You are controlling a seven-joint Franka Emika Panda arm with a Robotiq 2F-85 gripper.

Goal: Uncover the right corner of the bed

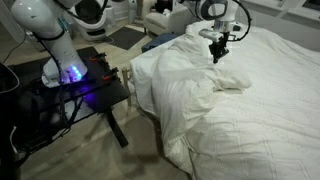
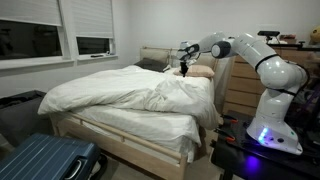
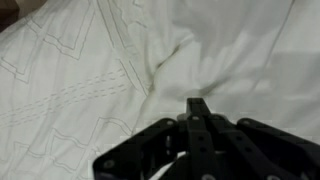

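The bed fills most of both exterior views, covered by a rumpled white duvet (image 1: 260,110) (image 2: 120,95). A dark blue suitcase shows on the floor past the foot of the bed (image 1: 158,43). My gripper (image 1: 217,55) (image 2: 184,70) points down at the duvet, its tip close to the fabric. In the wrist view the black fingertips (image 3: 197,104) are pressed together, shut, over a crease in the white quilted cloth (image 3: 165,60). No fabric shows between them.
The black robot table (image 1: 95,85) with a blue-lit base stands close to the bed's side. A pale wooden bed frame (image 2: 130,140), a blue suitcase (image 2: 45,160), a wooden dresser (image 2: 240,85), a beige pillow (image 2: 203,71) and a white armchair (image 1: 165,20) surround the bed.
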